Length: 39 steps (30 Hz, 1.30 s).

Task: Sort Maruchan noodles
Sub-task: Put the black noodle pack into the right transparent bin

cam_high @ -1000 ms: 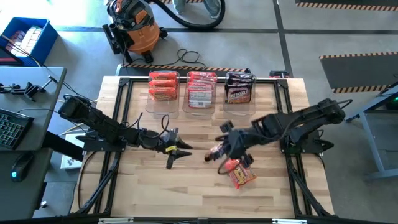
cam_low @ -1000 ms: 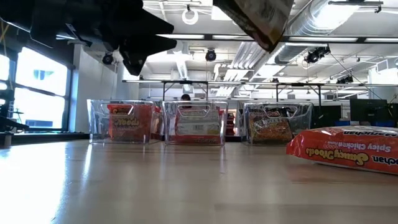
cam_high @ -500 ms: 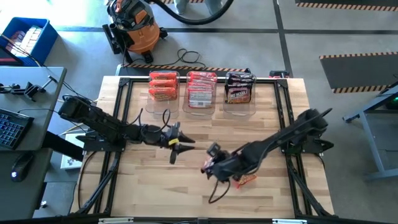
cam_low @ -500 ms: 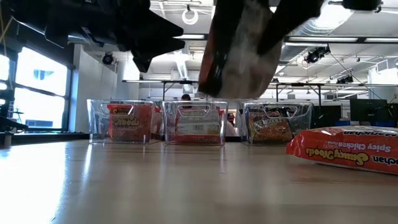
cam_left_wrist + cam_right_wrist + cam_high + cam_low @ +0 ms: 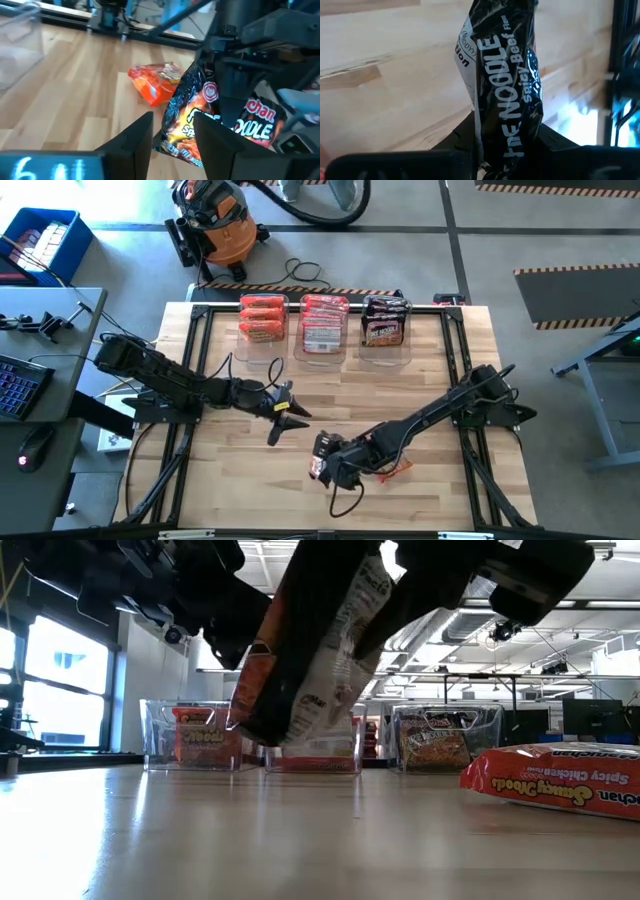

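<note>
My right gripper (image 5: pixel 322 462) is over the near middle of the table, shut on a dark brown-black Maruchan packet (image 5: pixel 320 650) that also shows in the right wrist view (image 5: pixel 505 85). An orange-red packet (image 5: pixel 397 471) lies flat on the table just right of it, partly under the right arm, and shows in the low view (image 5: pixel 555 780). My left gripper (image 5: pixel 283 418) is open over the table's left middle, pointing at the dark packet (image 5: pixel 192 120) with nothing between its fingers. My right gripper pinches the dark packet's end (image 5: pixel 502 150) between its two fingers (image 5: pixel 462 137). It comes slanting down from the table's right side. The packet is lifted clear and hangs tilted below the gripper, its lower end (image 5: pixel 262 725) above the table.
Three clear bins stand in a row at the table's far edge: orange-red packets in the left one (image 5: pixel 262 320), red-and-white in the middle (image 5: pixel 323 325), dark in the right (image 5: pixel 385 322). Bare wood (image 5: pixel 230 470) lies near-left. Black frame rails run along the table's sides.
My right gripper has carried the dark packet from the table's right middle toward the near-left, past the orange-red packet, and lower. The packet has swung from nearly level into a steep hang. The orange-red packet has stayed where it was.
</note>
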Each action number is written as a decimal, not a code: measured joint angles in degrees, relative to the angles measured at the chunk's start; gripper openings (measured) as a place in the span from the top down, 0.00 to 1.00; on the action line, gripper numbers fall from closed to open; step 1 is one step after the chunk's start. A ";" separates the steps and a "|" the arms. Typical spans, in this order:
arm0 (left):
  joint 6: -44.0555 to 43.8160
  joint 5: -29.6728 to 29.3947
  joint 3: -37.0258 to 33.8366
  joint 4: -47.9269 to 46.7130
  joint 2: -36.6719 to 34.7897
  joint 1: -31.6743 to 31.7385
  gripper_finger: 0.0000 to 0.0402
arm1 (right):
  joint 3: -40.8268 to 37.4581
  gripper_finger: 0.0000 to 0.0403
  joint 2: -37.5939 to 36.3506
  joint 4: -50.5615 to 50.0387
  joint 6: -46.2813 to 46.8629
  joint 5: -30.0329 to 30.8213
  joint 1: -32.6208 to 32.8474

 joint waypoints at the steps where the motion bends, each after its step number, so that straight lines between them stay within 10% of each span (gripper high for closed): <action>1: 0.02 0.98 0.00 -0.06 0.00 0.08 0.66 | 0.00 0.80 0.00 0.44 -1.41 -0.58 0.00; 14: 2.72 6.75 9.56 -0.20 14.23 0.32 0.55 | 0.00 0.80 0.01 1.68 -9.63 -1.84 -0.09; 26: 8.00 26.96 20.23 -0.21 24.84 2.51 0.55 | 0.02 0.80 0.04 0.35 -10.17 -2.27 1.27; 39: 11.58 36.20 20.37 -3.25 24.92 3.48 0.95 | 0.13 0.72 0.02 0.80 -6.12 -1.14 1.46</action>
